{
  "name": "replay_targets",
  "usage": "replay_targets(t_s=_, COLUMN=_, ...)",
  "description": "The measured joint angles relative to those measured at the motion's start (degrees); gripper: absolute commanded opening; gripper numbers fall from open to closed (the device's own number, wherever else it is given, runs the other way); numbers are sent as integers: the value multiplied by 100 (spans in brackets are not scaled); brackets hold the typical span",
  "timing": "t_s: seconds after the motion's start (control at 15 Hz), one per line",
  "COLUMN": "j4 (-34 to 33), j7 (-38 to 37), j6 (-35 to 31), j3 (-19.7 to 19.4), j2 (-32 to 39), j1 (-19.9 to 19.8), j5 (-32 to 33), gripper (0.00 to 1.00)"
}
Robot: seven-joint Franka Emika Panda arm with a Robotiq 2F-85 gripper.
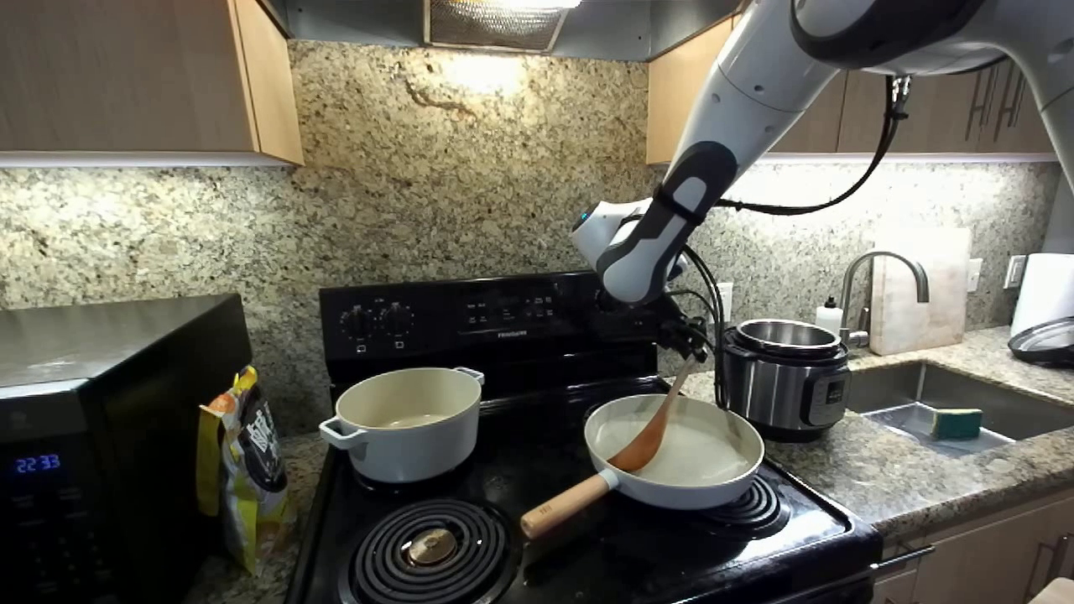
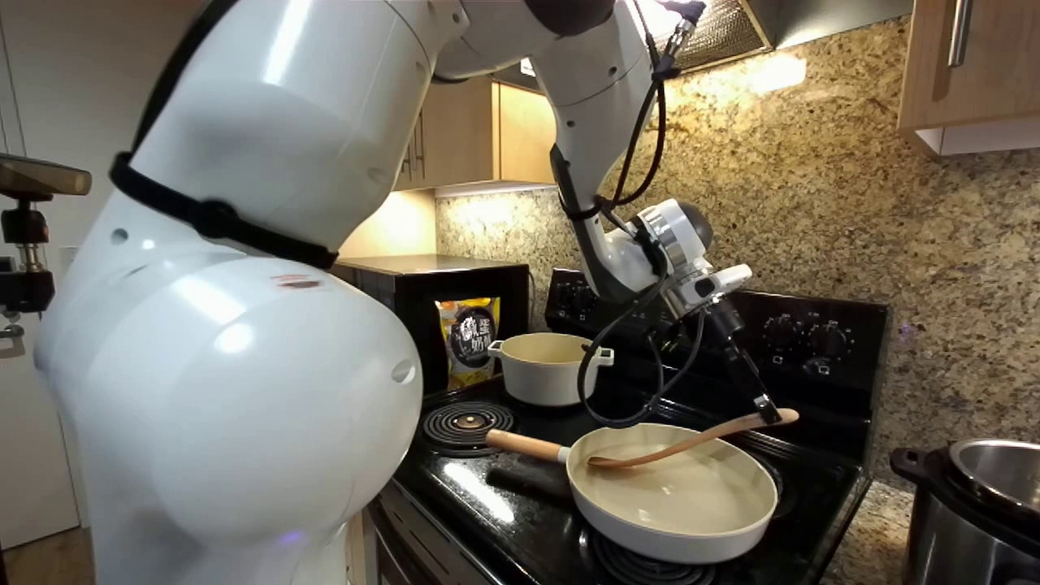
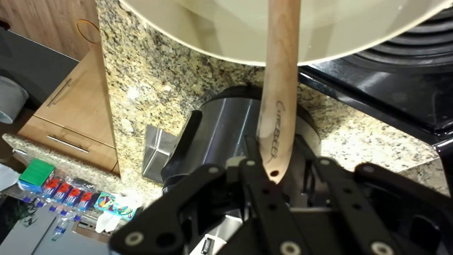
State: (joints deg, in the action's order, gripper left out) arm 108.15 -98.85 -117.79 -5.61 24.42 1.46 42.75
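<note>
A wooden spoon (image 1: 650, 440) leans in a white pan (image 1: 713, 457) on the black stove. Its broad end rests in the pan by the handle side, and its handle rises over the opposite rim. My gripper (image 1: 695, 352) is shut on the upper end of the spoon handle; in an exterior view the gripper (image 2: 766, 409) sits just beyond the pan rim. In the wrist view the spoon (image 3: 281, 88) lies between both fingers (image 3: 277, 150), with its holed tip towards the palm. The pan (image 2: 686, 500) has a light wooden handle (image 2: 524, 444). The spoon's bowl is out of the wrist view.
A white pot (image 1: 424, 449) stands on the back burner. A bare coil burner (image 1: 432, 545) is in front of it. A pressure cooker (image 1: 784, 390) stands beside the stove, below the gripper in the wrist view (image 3: 226, 131). A snack bag (image 1: 260, 478) leans by the microwave (image 1: 50, 486). Arm cables (image 2: 581, 366) hang near the pan.
</note>
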Motion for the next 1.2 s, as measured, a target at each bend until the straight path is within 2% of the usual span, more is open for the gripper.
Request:
replay_targets(t_s=0.67, j4=971, j7=-411, j6=-718, j3=-333, j2=-170, j1=-94, j5=-198, gripper=12)
replay_targets(t_s=1.2, j4=1601, j7=-500, j6=-1874, j3=-658, j2=-304, j1=-288, j5=-419, gripper=11)
